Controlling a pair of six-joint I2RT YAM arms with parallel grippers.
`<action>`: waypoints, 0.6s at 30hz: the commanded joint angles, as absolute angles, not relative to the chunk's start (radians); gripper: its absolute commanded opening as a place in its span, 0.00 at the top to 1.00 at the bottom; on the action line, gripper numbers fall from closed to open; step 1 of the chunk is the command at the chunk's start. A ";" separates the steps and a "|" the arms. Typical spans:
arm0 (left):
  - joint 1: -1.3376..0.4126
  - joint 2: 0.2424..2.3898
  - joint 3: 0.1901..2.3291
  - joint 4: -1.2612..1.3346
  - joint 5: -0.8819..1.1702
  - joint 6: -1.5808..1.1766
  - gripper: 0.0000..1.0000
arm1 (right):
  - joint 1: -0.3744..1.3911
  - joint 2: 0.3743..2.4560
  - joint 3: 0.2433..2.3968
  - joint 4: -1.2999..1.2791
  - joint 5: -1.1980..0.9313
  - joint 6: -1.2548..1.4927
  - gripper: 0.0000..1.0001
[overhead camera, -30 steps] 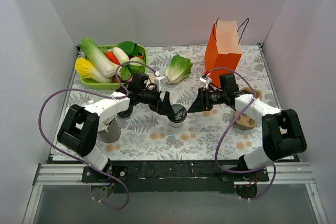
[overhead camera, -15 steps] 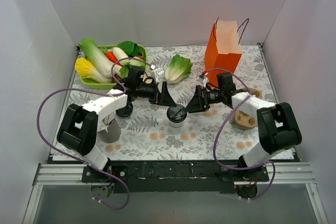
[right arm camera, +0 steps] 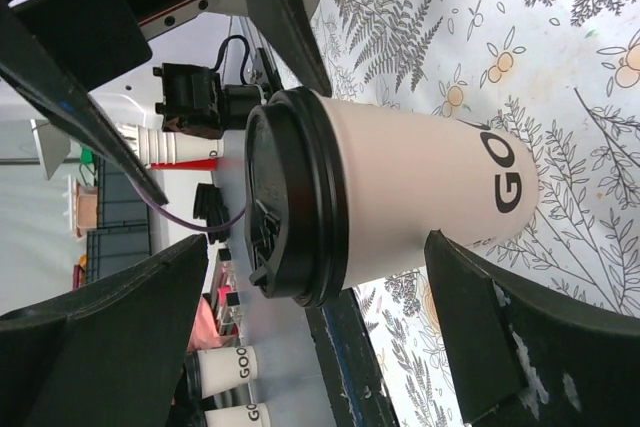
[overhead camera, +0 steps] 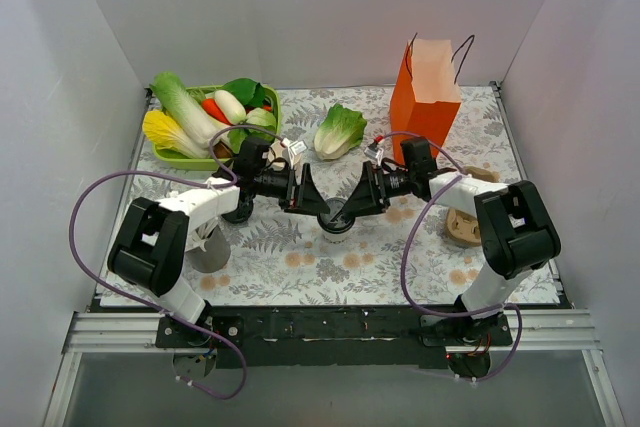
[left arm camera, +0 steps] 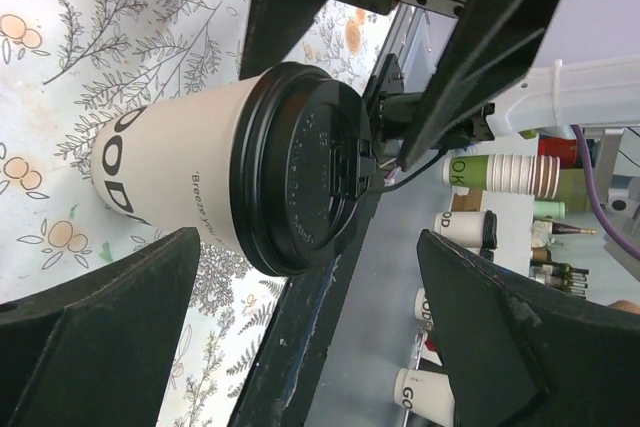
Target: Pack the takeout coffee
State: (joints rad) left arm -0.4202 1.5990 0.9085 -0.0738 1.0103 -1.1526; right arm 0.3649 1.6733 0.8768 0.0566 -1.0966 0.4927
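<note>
While the left gripper (overhead camera: 308, 197) and right gripper (overhead camera: 358, 197) flank it, the takeout coffee (overhead camera: 337, 217) stands upright on the floral tabletop (overhead camera: 300, 259)
The white cup with its black lid sits mid-tabletop between the two grippers, which point at it from opposite sides. Each has its jaws spread wide and holds nothing, and in the wrist views the fingers (left arm camera: 100, 337) are apart from the cup's wall. The orange paper bag (overhead camera: 425, 102) stands open at the far right, well apart from the cup, with a lettuce head (overhead camera: 340, 130) to its left and a green tray (overhead camera: 180, 158) of vegetables at far left
</note>
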 commanded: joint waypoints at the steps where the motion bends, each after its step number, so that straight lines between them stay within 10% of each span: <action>1: -0.419 1.601 0.890 -0.057 1.069 -1.140 0.10 | 0.367 1.706 0.922 0.100 -1.118 0.525 0.03; 18: -0.410 1.700 0.819 0.173 1.153 -1.314 0.13 | 0.368 1.786 0.945 0.091 -1.108 0.528 0.07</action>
State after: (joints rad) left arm -0.4202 1.6833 0.8513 0.0204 1.0920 -1.2026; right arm 0.3649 1.7756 0.8989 0.0753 -1.0981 0.5320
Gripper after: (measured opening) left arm 0.879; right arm 0.936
